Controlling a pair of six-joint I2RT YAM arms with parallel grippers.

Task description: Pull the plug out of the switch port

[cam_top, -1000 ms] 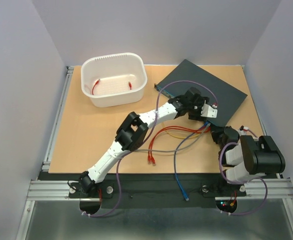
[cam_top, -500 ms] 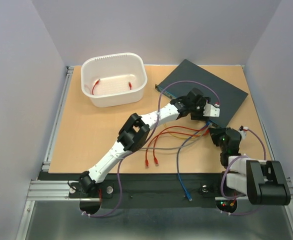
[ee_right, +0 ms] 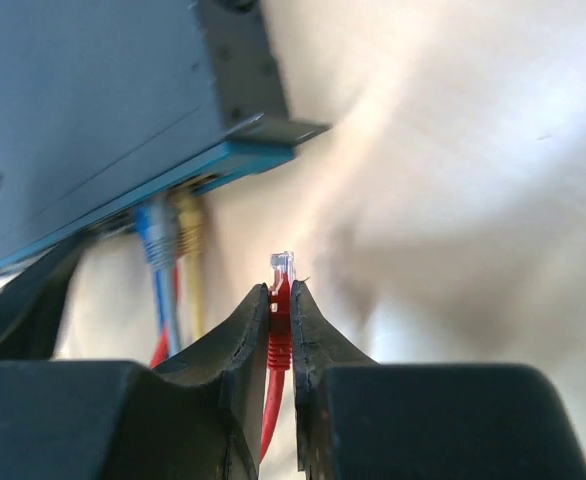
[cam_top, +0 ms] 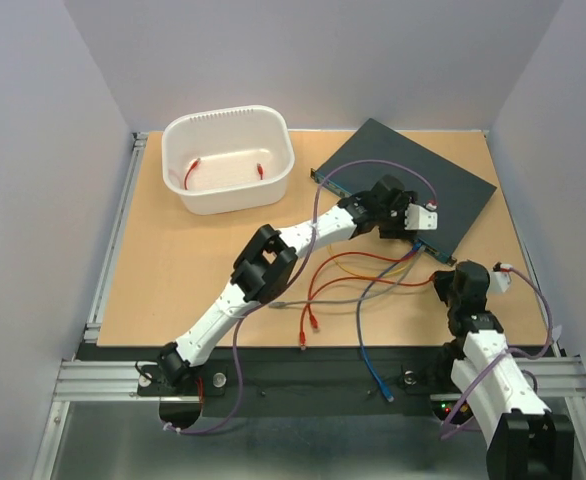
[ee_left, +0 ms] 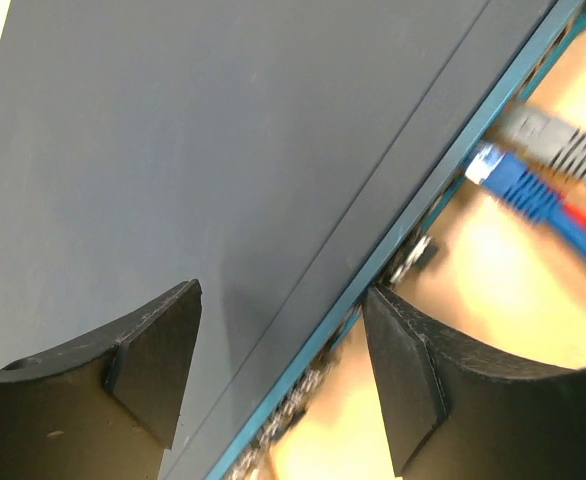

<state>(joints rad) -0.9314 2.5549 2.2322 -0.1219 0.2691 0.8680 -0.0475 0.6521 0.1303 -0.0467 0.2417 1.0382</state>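
Top view: even, diffuse overhead light; soft faint shadows on tabletop [cam_top: 173,260]; sharp throughout. Left wrist view: blue plug [ee_left: 513,185] and grey plug [ee_left: 563,145] motion-blurred. Right wrist view: tabletop [ee_right: 453,150] overexposed, smeared; red plug [ee_right: 281,275] sharp.

One switch [cam_top: 428,180] and one white tub [cam_top: 235,202] sit on one table [cam_top: 173,270]. There are two robot arms and so two grippers, the left gripper [ee_left: 281,360] and the right gripper [ee_right: 281,300]. Two red bits [cam_top: 188,172] lie in the tub. Three plugs show at the switch's sockets: one blue plug [ee_left: 503,180], one grey plug [ee_left: 563,140] and one yellow plug [ee_right: 188,230]. One red plug [ee_right: 281,270] is out of the sockets. Three loose cable ends lie near the front edge: two red ends [cam_top: 313,322] and one blue end [cam_top: 381,385].
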